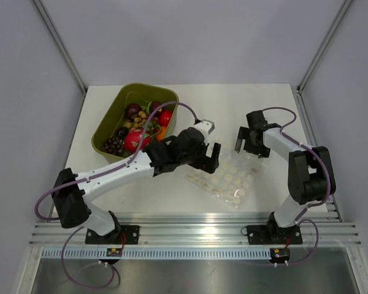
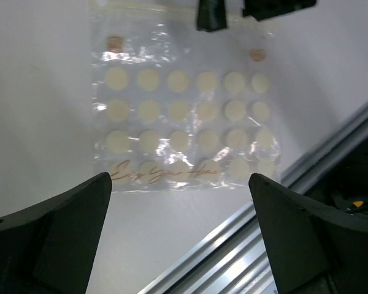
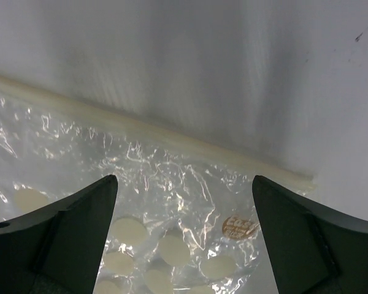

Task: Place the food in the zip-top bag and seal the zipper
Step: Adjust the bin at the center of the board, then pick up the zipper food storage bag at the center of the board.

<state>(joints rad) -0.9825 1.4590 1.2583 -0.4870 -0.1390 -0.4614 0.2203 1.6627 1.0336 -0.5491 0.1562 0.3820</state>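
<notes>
Observed: the bag (image 1: 227, 182) lies flat on the bench (image 1: 264, 104), near the front rail, with nothing in it. The food (image 1: 141, 125) is all in the tub (image 1: 107, 131), well apart from the bag.

Left end effector (image 1: 212, 158): jaws wide apart, holding nothing, poised over the bag's left edge. It looks across the bag from the printed edge.

Right end effector (image 1: 248, 146): jaws likewise spread and empty, hovering at the bag's far edge, where the zipper (image 3: 172, 138) runs.

Assessment: one end effector at each side suggests the bag is to be pinned and its mouth lifted before any loading. Whether the zipper is pressed shut cannot be told.

Risk: thin, crinkly film flat on the bench offers little to grip.
</notes>
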